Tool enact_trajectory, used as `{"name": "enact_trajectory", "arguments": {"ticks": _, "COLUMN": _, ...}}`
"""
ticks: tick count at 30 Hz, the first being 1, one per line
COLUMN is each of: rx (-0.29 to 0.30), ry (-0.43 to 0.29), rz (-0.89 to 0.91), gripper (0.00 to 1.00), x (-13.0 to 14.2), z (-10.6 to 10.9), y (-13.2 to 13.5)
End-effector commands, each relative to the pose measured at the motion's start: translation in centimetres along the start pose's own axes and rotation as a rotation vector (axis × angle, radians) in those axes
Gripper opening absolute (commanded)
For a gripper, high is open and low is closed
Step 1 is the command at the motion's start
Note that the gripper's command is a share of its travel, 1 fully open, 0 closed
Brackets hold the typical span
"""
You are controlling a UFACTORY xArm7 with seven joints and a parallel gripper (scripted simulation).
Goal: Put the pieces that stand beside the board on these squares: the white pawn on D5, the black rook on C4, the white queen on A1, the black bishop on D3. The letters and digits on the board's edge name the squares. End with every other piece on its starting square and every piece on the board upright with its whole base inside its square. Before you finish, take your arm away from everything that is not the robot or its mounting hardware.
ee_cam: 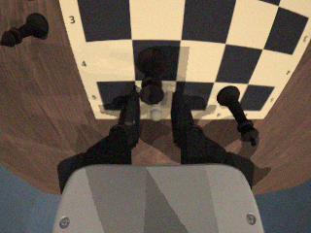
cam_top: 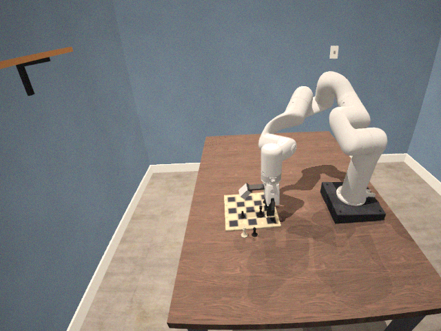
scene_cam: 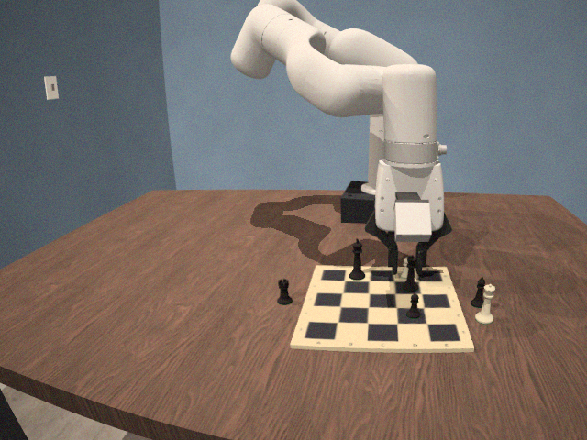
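Apparently one of the four placements is all but made. The white pawn point(scene_cam: 403, 272) point(ee_cam: 155, 115) stands at D5, at the far edge of the board point(cam_top: 227, 226) point(scene_cam: 382, 349) point(ee_cam: 109, 115), and looks upright. Around it is the gripper point(cam_top: 270, 214) point(scene_cam: 407, 273) point(ee_cam: 155, 102), its fingers parted part-way with a gap on either side of the pawn, pinching nothing. Whether the whole base sits inside D5 I cannot tell, since the tall black piece point(cam_top: 260, 212) point(scene_cam: 411, 277) point(ee_cam: 152, 73) on D4 hides much of it.

Three pieces are left to place. The black rook point(scene_cam: 283, 291) stands on the surface beside the A side, due for C4. The black bishop point(cam_top: 254, 232) point(scene_cam: 479, 293) point(ee_cam: 24, 31) and the white queen point(cam_top: 244, 233) point(scene_cam: 485, 305) stand near each other off the E side, bound for D3 and A1. Those three squares hold no piece yet.

Of the pieces that must keep their places, the black king point(scene_cam: 357, 265) point(ee_cam: 238, 114) is upright on B5, the tall piece on D4 and the black pawn point(cam_top: 242, 215) point(scene_cam: 414, 307) on D2. The next move, I judge, is a straight lift away from the white pawn, minding the close neighbour on D4.
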State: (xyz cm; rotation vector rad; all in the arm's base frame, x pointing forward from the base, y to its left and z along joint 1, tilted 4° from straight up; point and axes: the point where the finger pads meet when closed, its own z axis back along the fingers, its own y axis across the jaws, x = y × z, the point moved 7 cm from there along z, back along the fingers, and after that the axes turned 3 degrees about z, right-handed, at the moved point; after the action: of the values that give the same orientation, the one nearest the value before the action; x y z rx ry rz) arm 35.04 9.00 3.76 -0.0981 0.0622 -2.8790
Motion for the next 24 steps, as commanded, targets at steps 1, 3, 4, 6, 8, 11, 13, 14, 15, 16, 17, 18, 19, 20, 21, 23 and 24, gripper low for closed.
{"name": "enact_trajectory", "arguments": {"ticks": 1, "rx": 0.0, "ry": 0.004, "rz": 0.0, "gripper": 0.34, "x": -0.1, "z": 0.4, "y": 0.0}}
{"name": "enact_trajectory", "arguments": {"ticks": 3, "rx": 0.0, "ry": 0.004, "rz": 0.0, "gripper": 0.34, "x": -0.1, "z": 1.0, "y": 0.0}}
{"name": "enact_trajectory", "arguments": {"ticks": 4, "rx": 0.0, "ry": 0.004, "rz": 0.0, "gripper": 0.34, "x": -0.1, "z": 1.3, "y": 0.0}}
{"name": "enact_trajectory", "arguments": {"ticks": 6, "rx": 0.0, "ry": 0.004, "rz": 0.0, "gripper": 0.34, "x": -0.1, "z": 2.2, "y": 0.0}}
{"name": "enact_trajectory", "arguments": {"ticks": 8, "rx": 0.0, "ry": 0.004, "rz": 0.0, "gripper": 0.34, "x": -0.1, "z": 3.2, "y": 0.0}}
{"name": "enact_trajectory", "arguments": {"ticks": 11, "rx": 0.0, "ry": 0.004, "rz": 0.0, "gripper": 0.34, "x": -0.1, "z": 4.9, "y": 0.0}}
{"name": "enact_trajectory", "arguments": {"ticks": 13, "rx": 0.0, "ry": 0.004, "rz": 0.0, "gripper": 0.34, "x": -0.1, "z": 6.0, "y": 0.0}}
{"name": "enact_trajectory", "arguments": {"ticks": 14, "rx": 0.0, "ry": 0.004, "rz": 0.0, "gripper": 0.34, "x": -0.1, "z": 6.5, "y": 0.0}}
{"name": "enact_trajectory", "arguments": {"ticks": 15, "rx": 0.0, "ry": 0.004, "rz": 0.0, "gripper": 0.34, "x": -0.1, "z": 6.9, "y": 0.0}}
{"name": "enact_trajectory", "arguments": {"ticks": 16, "rx": 0.0, "ry": 0.004, "rz": 0.0, "gripper": 0.34, "x": -0.1, "z": 7.4, "y": 0.0}}
{"name": "enact_trajectory", "arguments": {"ticks": 17, "rx": 0.0, "ry": 0.004, "rz": 0.0, "gripper": 0.34, "x": -0.1, "z": 7.4, "y": 0.0}}
{"name": "enact_trajectory", "arguments": {"ticks": 18, "rx": 0.0, "ry": 0.004, "rz": 0.0, "gripper": 0.34, "x": -0.1, "z": 7.4, "y": 0.0}}
{"name": "enact_trajectory", "arguments": {"ticks": 19, "rx": 0.0, "ry": 0.004, "rz": 0.0, "gripper": 0.34, "x": -0.1, "z": 7.7, "y": 0.0}}
{"name": "enact_trajectory", "arguments": {"ticks": 20, "rx": 0.0, "ry": 0.004, "rz": 0.0, "gripper": 0.34, "x": -0.1, "z": 8.1, "y": 0.0}}
{"name": "enact_trajectory", "arguments": {"ticks": 21, "rx": 0.0, "ry": 0.004, "rz": 0.0, "gripper": 0.34, "x": -0.1, "z": 8.3, "y": 0.0}}
{"name": "enact_trajectory", "arguments": {"ticks": 23, "rx": 0.0, "ry": 0.004, "rz": 0.0, "gripper": 0.34, "x": -0.1, "z": 8.7, "y": 0.0}}
{"name": "enact_trajectory", "arguments": {"ticks": 24, "rx": 0.0, "ry": 0.004, "rz": 0.0, "gripper": 0.34, "x": -0.1, "z": 8.8, "y": 0.0}}
